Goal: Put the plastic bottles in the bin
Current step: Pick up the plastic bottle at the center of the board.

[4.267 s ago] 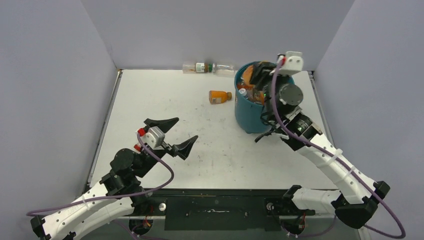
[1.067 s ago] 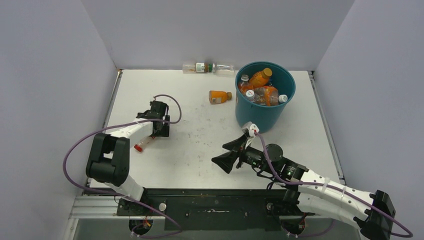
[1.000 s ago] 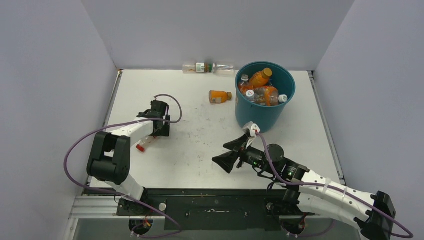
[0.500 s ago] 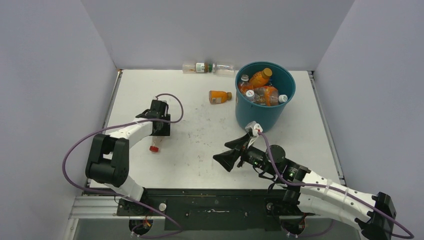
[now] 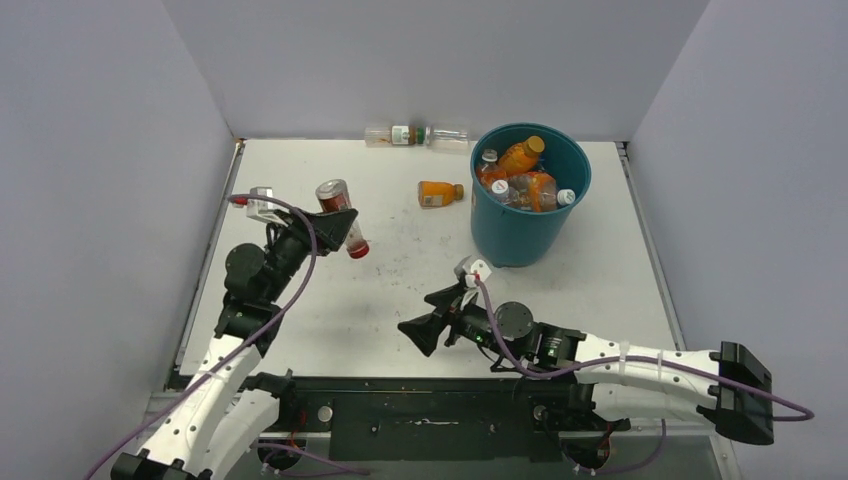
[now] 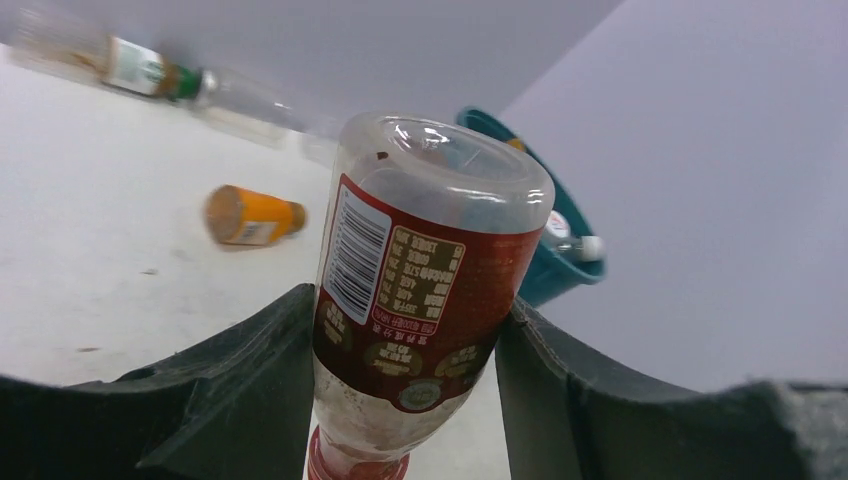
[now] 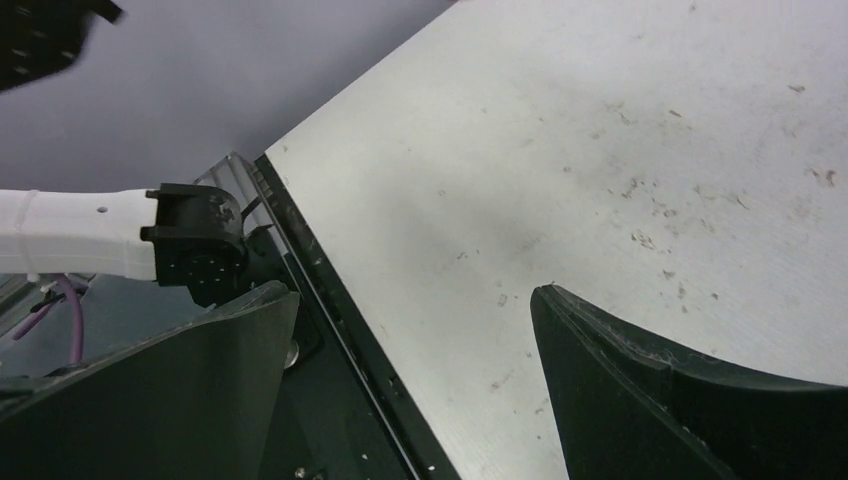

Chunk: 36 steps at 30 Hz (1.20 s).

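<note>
Bottle [image 6: 420, 250], red-labelled, clamped in left gripper [image 5: 345, 226]; right gripper [image 7: 415, 296] wide; orange bottle [image 5: 440, 193] near bin [image 5: 505, 240]

**Camera set-up, three views**

Top external: fixed, high, behind the arm bases; looks down and forward over the whole table [image 5: 400, 260] to the far wall. Left wrist: just behind the left hand [image 6: 405, 305], close on a red-labelled bottle [image 6: 430, 230], facing far-right; shares the orange bottle [image 6: 250, 215] and bin [image 6: 550, 285] with the top view. Right wrist: behind the right hand [image 7: 415, 300], low, facing the table's near-left edge, also in the top view.
</note>
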Tool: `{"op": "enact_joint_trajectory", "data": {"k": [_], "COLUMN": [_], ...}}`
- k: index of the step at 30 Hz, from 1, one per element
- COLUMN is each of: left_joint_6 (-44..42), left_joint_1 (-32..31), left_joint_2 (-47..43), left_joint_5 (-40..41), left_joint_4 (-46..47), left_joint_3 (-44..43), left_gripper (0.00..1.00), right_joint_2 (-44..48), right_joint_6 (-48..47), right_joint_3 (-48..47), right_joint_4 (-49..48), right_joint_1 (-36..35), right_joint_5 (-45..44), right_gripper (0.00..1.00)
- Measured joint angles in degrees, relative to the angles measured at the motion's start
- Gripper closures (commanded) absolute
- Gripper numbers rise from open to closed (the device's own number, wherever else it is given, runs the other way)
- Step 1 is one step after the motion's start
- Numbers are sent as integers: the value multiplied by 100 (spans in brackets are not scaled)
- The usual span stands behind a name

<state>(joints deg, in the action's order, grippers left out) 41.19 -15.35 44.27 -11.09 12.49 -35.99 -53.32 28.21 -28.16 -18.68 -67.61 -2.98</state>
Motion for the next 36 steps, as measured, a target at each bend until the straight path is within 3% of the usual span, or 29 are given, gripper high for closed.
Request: {"op": "enact_joint_trajectory", "data": {"k": [4,8,13,21,23,31,32,33,34,36], "left_joint_6": [1484,2385,2614,2636,2662,2636,2608,2577,2562,2476], "left_joint_1": [-120,-525,-1003,-1067,-1119,-1464,-1493,-1513,-1523,-1537], "left_joint_2": [118,223,-162,-664,-673,-758,-769,-778,-802,-863], "left_joint_5": [-442,-538,-570,-566,-564,-529,-511,-494,-481,-450], "left_joint_4": [1596,2092,2240,2245,2238,2050,2004,1943,1888,1738], "left_joint_3": [850,1261,1246,1246,1246,1228,1213,1185,1156,1099], "left_gripper": [100,100,100,100,100,100,96,82,62,7], "right_joint_2": [-511,-916,-1488,-1637,-1637,-1770,-1788,-1799,-1799,-1794], "right_joint_6": [-378,-619,-835,-968,-992,-1095,-1108,-1099,-1097,-1093], "right_joint_3": [-415,-649,-1134,-1329,-1329,-1451,-1473,-1486,-1491,-1515], "right_joint_4": [-507,-970,-1099,-1102,-1115,-1165,-1163,-1156,-1156,-1134], "right_joint_1": [-564,-673,-673,-673,-673,-673,-673,-673,-673,-673], "right_joint_5": [-608,-1126,-1547,-1801,-1799,-1685,-1661,-1646,-1639,-1591], "right_gripper": [10,10,10,3,9,63,69,74,80,92]}}
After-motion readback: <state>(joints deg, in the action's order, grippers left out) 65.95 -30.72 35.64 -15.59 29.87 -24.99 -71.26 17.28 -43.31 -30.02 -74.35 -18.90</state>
